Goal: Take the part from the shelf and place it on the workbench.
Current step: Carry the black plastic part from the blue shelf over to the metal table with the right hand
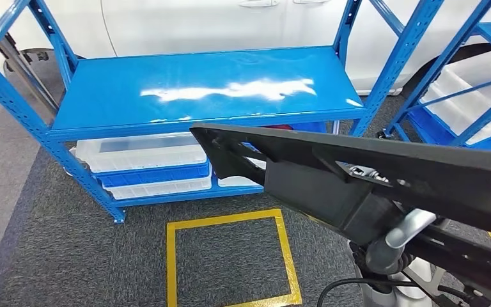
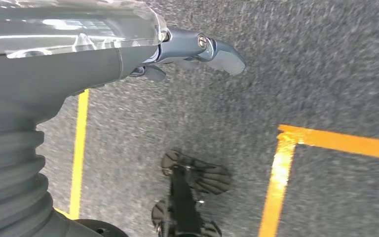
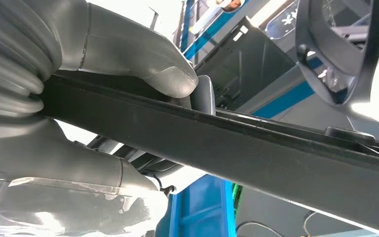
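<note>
Long black ribbed part (image 1: 371, 173), right hand (image 3: 128, 59) gripping.

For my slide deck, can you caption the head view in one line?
Long black part held in front of the blue shelf, above a yellow floor square on grey carpet.

part (image 1: 383, 173): right end cut off | right hand (image 3: 128, 64): fingers partly hidden behind part
</note>
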